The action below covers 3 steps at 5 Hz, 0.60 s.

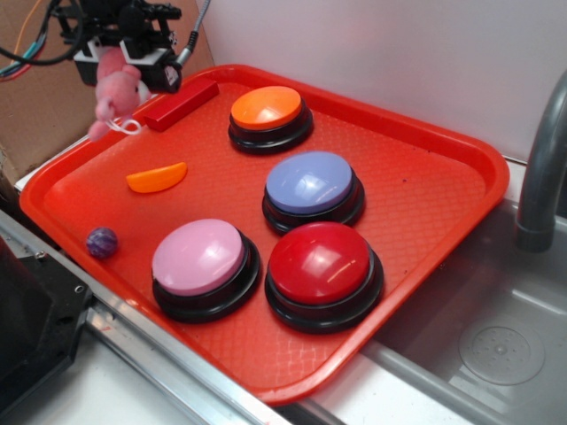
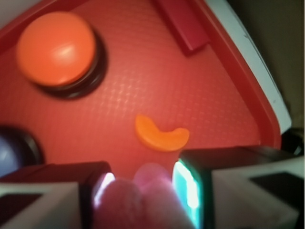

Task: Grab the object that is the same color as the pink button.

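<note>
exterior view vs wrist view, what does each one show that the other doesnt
Only the exterior view shows the pink button, the red button, the purple ball, the sink and the whole pink plush toy hanging lifted above the tray's back left corner.

Only the wrist view shows the fingers from the inside, pressed against both sides of the toy.

Both show the gripper shut on the toy, the orange button, the orange wedge, the dark red block, the lavender-blue button (only its edge in the wrist view) and the red tray.
</note>
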Available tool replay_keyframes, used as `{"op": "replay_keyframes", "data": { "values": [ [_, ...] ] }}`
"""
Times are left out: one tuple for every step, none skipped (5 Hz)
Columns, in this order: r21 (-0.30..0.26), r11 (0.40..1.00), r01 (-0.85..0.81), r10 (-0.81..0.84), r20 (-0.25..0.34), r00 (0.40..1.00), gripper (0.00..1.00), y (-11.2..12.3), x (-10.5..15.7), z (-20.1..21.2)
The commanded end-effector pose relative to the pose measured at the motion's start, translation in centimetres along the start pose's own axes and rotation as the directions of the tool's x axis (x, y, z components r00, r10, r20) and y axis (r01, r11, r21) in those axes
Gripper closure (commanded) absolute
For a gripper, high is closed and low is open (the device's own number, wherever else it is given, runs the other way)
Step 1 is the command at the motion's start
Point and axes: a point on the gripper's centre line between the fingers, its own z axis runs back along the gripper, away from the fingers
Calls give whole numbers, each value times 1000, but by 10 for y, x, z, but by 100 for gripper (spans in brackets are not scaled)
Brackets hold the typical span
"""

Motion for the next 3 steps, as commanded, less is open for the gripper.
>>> {"op": "replay_keyframes", "data": {
  "values": [
    [0,965,263,-262,115,958,100,-22,-1,45],
    [50,943,330,-333,81,939,100,-24,3,38],
    [61,962,266,-270,79,960,100,-18,14,31]
  ]
}}
